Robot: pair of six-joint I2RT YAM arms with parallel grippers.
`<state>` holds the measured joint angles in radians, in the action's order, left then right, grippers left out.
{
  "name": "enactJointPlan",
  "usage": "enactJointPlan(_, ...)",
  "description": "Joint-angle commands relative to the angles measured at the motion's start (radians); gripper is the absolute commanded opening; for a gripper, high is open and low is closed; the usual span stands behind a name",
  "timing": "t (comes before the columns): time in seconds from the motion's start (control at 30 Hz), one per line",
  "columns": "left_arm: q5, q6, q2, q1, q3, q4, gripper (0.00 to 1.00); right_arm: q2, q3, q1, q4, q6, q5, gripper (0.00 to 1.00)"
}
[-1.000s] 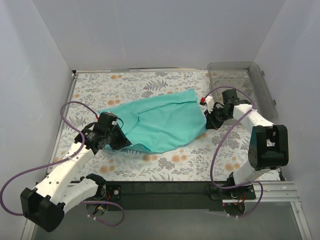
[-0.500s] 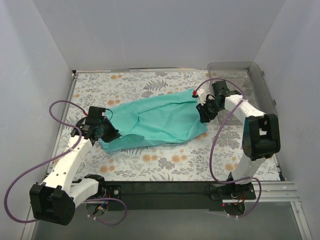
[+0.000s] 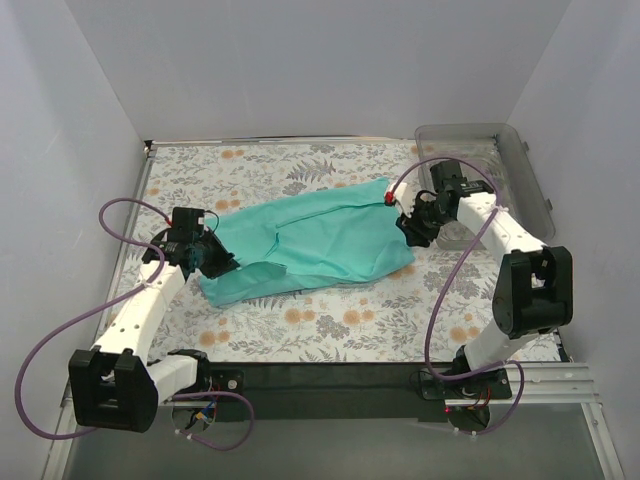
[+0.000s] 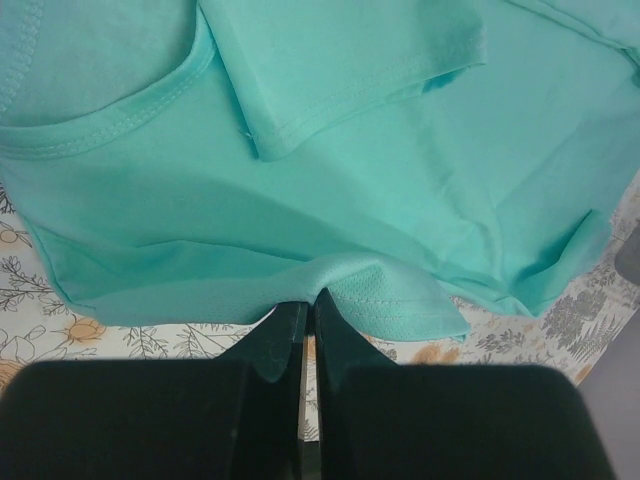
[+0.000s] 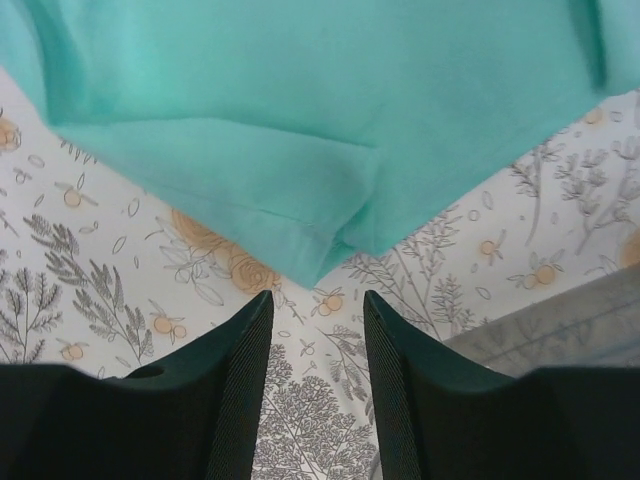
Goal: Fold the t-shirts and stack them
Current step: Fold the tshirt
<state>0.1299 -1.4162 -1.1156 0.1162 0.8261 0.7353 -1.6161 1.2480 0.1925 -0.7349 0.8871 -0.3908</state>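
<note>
"Where's the shirt point(image 3: 310, 245)?"

"Mid-table point(image 3: 330, 330), spread crosswise between my grippers. Only one shirt showing, so nothing to stack on."

"Claws?"

"My left gripper point(image 4: 310, 300) is pinching a fold at the shirt's left end, I reckon to keep it taut. My right gripper point(image 5: 318, 300) stands spread, with the hem corner just off its tips, unheld. One bin point(image 3: 480, 150) sits at the far right corner."

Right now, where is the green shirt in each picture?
Top view: the shirt lies across the middle.
Left wrist view: the shirt fills the top; the left claw pinches its edge.
Right wrist view: the shirt fills the top, its corner just above the open right claw.
Shared landmark: the flowery table cover, showing under the shirt in all three.
</note>
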Motion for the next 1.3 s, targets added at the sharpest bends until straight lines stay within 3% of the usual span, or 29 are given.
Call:
enactJointPlan(0.0,0.023,0.025,0.005,-0.013,-0.008,-0.024,0.02,-0.018,-0.048,0.01,-0.078,0.22,-0.017,0.42)
enactJointPlan(0.57,0.065,0.019,0.013,-0.027,-0.039,-0.036,0.02,-0.169,0.025,0.055,-0.072,0.368,-0.008,0.49)
enactJointPlan(0.77,0.076,0.016,0.017,-0.03,-0.048,-0.043,0.02,-0.202,0.042,0.056,-0.072,0.375,-0.006,0.47)
enactJointPlan(1.03,0.079,0.02,0.017,-0.035,-0.053,-0.047,0.02,-0.209,0.042,0.058,-0.072,0.365,-0.039,0.26)
enactJointPlan(1.13,0.082,0.02,0.017,-0.038,-0.054,-0.048,0.01,-0.206,0.042,0.058,-0.072,0.359,-0.039,0.15)
enactJointPlan(1.17,0.082,0.02,0.019,-0.039,-0.054,-0.048,0.02,-0.202,0.042,0.059,-0.07,0.357,-0.04,0.07)
enactJointPlan(1.27,0.083,0.022,0.019,-0.043,-0.053,-0.05,0.01,-0.185,0.041,0.059,-0.072,0.348,-0.039,0.07)
